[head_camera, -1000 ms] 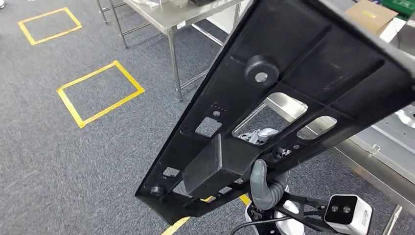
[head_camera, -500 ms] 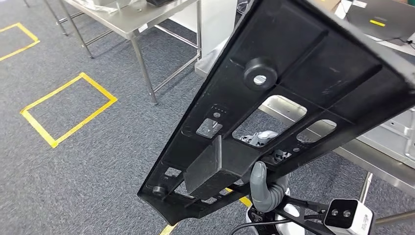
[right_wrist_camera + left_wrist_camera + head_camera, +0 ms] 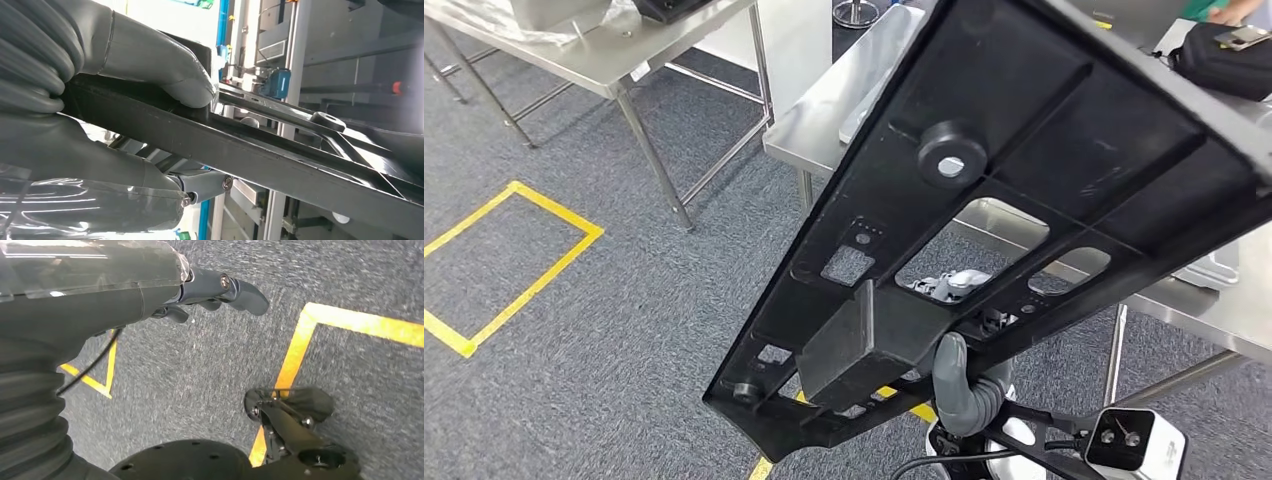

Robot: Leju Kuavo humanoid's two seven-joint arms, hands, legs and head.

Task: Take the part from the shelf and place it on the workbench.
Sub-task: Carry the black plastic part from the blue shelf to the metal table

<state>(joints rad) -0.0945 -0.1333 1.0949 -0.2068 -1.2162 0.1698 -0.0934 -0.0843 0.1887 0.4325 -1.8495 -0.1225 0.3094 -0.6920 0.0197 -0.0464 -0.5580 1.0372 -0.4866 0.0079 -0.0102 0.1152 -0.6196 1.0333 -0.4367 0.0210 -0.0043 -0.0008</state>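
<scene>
While the right hand [image 3: 969, 385] seemingly clamps the black part's [image 3: 1024, 200] edge, fingers [image 3: 155, 65] pinch it.

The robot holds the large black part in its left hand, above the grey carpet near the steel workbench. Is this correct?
Not quite: the right hand grips the black part, as the right wrist view shows. The left hand hangs over the carpet and holds nothing. The steel workbench is indeed near.

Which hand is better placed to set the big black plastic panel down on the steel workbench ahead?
The right. The right hand already grips the large black plastic panel, thumb clamped on its edge, with the stainless steel workbench just beyond. The left hand hangs over the carpet, holding nothing.
</scene>
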